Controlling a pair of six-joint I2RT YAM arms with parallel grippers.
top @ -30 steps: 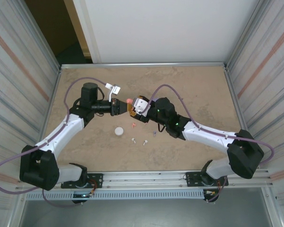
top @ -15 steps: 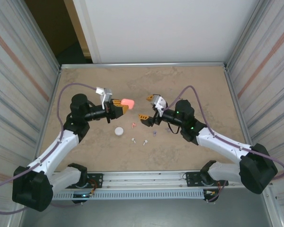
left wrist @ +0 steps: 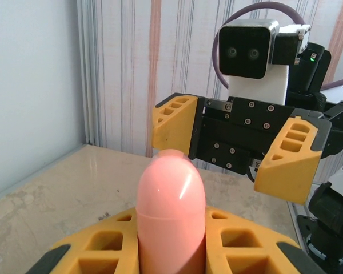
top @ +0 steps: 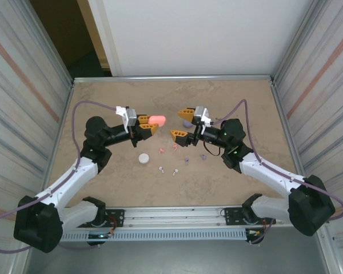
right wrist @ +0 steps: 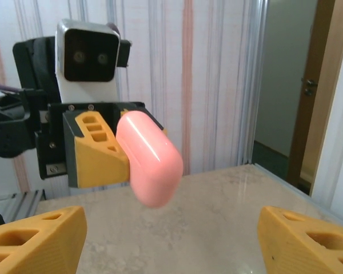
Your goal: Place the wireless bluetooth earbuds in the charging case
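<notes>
Up and to the right of the white pebble-shaped plastic case (top: 143, 158) lying on the tan stone-look table (top: 103, 97), the left gripper (top: 147, 125) is clamped on a smooth coral-pink oval charging case (top: 157, 120), lifted off the tabletop. Further right of the white case, the right gripper (top: 183, 124) faces it, yellow jaws spread wide and holding nothing. Just right of the white case, tiny stemmed earbuds (top: 175, 147) lie loose on the table: a coral-red pair (top: 160, 151) farthest up, a white pair (top: 161, 169) nearest, a purple pair (top: 187, 160) farthest right.
</notes>
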